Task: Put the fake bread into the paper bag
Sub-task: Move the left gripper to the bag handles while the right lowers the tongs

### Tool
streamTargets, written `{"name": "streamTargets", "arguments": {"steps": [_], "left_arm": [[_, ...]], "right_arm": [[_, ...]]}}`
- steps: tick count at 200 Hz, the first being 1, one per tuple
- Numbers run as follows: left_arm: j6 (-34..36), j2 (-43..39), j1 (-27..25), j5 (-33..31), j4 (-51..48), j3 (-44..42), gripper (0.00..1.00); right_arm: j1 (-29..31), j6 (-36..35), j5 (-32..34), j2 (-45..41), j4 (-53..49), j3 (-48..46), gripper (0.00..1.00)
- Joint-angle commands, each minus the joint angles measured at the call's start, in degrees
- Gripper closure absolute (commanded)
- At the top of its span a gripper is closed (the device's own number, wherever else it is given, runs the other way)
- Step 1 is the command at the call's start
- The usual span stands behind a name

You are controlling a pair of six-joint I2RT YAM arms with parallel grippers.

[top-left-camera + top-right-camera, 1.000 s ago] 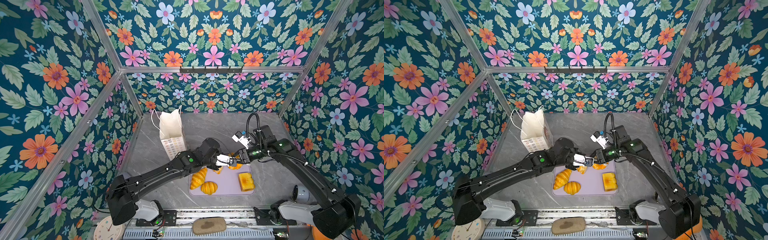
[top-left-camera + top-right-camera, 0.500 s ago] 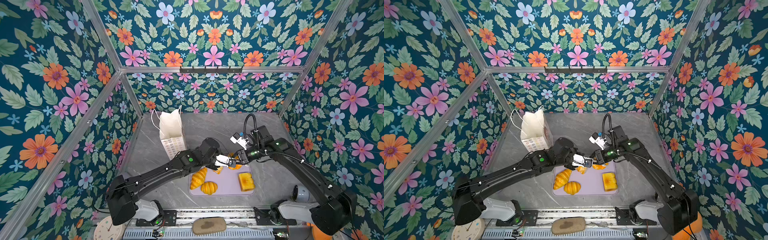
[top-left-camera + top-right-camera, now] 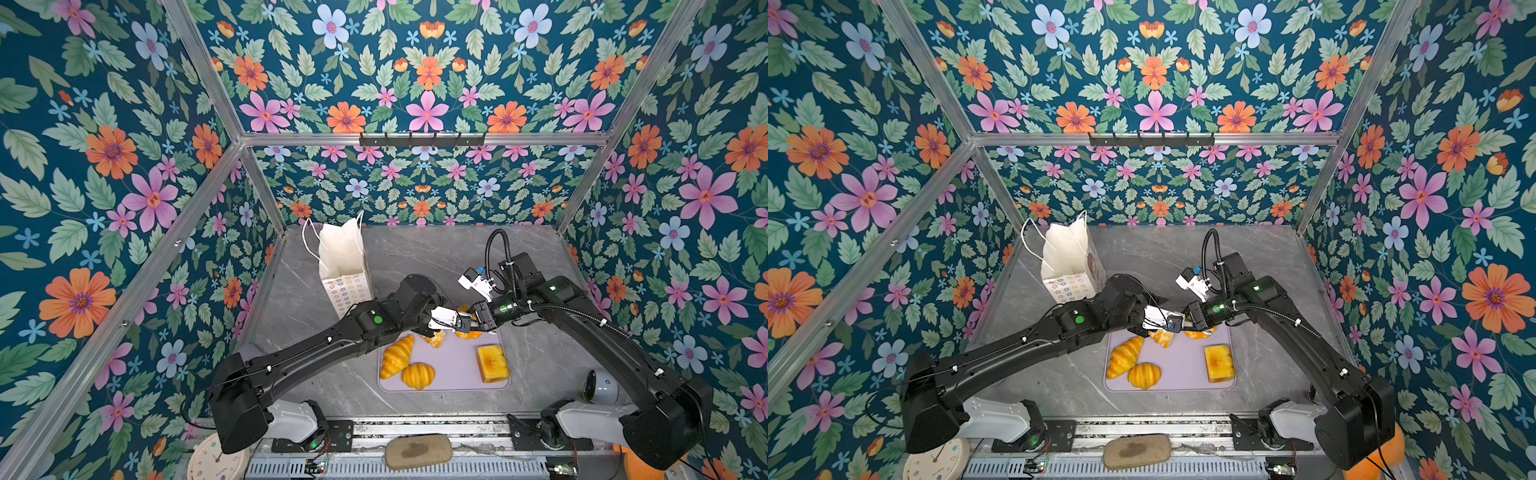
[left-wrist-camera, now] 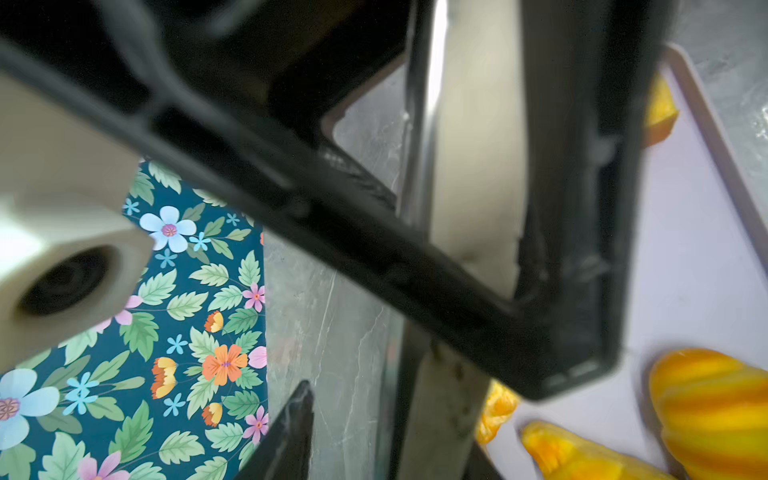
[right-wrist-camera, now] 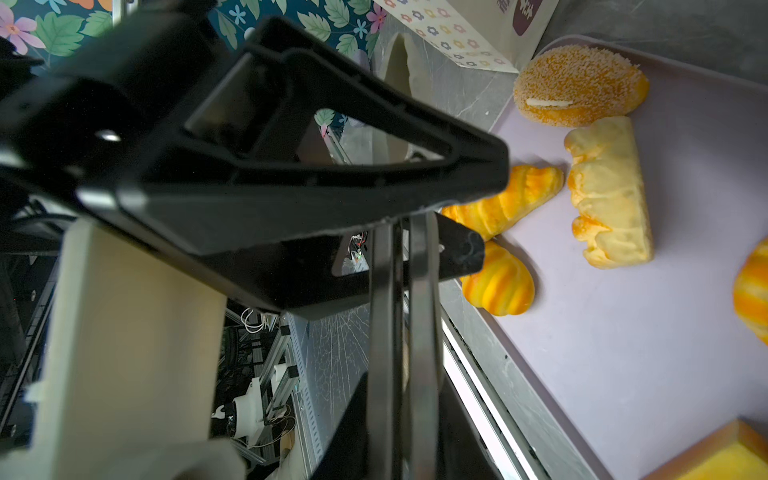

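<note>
Jaws are closed on something in the right gripper (image 5: 405,232), opening partway on the left gripper (image 5: 488,212); bread (image 3: 397,355) is lying on the tray (image 3: 453,374), none bagged.

Paper bag (image 3: 343,266): tall, narrow, white, printed outside with small pastel flowers, plain inside, thin cord handles; stood upright with mouth open, just beside the far left corner of the lilac tray (image 3: 453,374)

Fake bread (image 3: 1219,363): glossy golden-orange, laid on the tray
- long croissant (image 3: 397,356) and short rounded croissant (image 3: 418,375), side by side, near left
- square toast block (image 3: 492,363), near right
- flaky twist (image 5: 609,193), by the long croissant's tip
- speckled oval bun (image 5: 579,85), nearest the bag
- further orange piece (image 3: 467,333), far edge, largely hidden
</note>
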Motion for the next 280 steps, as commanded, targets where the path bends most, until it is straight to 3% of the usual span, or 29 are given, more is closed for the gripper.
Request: {"name": "streamTargets", "arguments": {"steps": [1, 47, 82, 107, 143, 184, 221, 280], "left_arm": [[-3.5, -2.4, 0.0, -0.6, 5.1, -1.5, 0.51], [-14.3, -14.1, 0.8, -0.7, 12.8, -11.7, 0.46], [-28.0, -22.5, 4.0, -0.9, 17.6, -17.2, 0.42], [-42.7, -25.7, 6.9, -7.3, 15.1, -15.1, 0.36], [-56.7, -26.9, 8.7, -18.3, 2.6, -6.0, 0.35], [-63.4, -27.3, 9.1, -24.4, -6.7, 1.4, 0.35], [-67.3, -26.8, 9.8, -30.8, -14.4, 8.9, 0.33], [-67.9, -26.9, 10.0, -30.3, -17.9, 11.1, 0.33]], "right_arm": [[0.0, 0.5, 4.2, -0.9, -2.7, 0.8, 0.84], [0.0, 1.1, 17.9, -1.3, -10.4, 2.3, 0.84], [2.3, 2.7, 29.3, -0.6, -15.3, 4.9, 0.84], [6.1, 1.9, 38.5, 2.0, -19.1, 7.8, 0.80], [8.7, 1.5, 42.8, 5.6, -22.9, 11.3, 0.76], [11.9, 0.6, 44.7, 8.8, -24.8, 16.1, 0.64], [13.9, -0.5, 44.0, 12.8, -25.6, 19.4, 0.60], [16.5, -2.8, 45.2, 17.4, -28.0, 22.3, 0.55]]}}
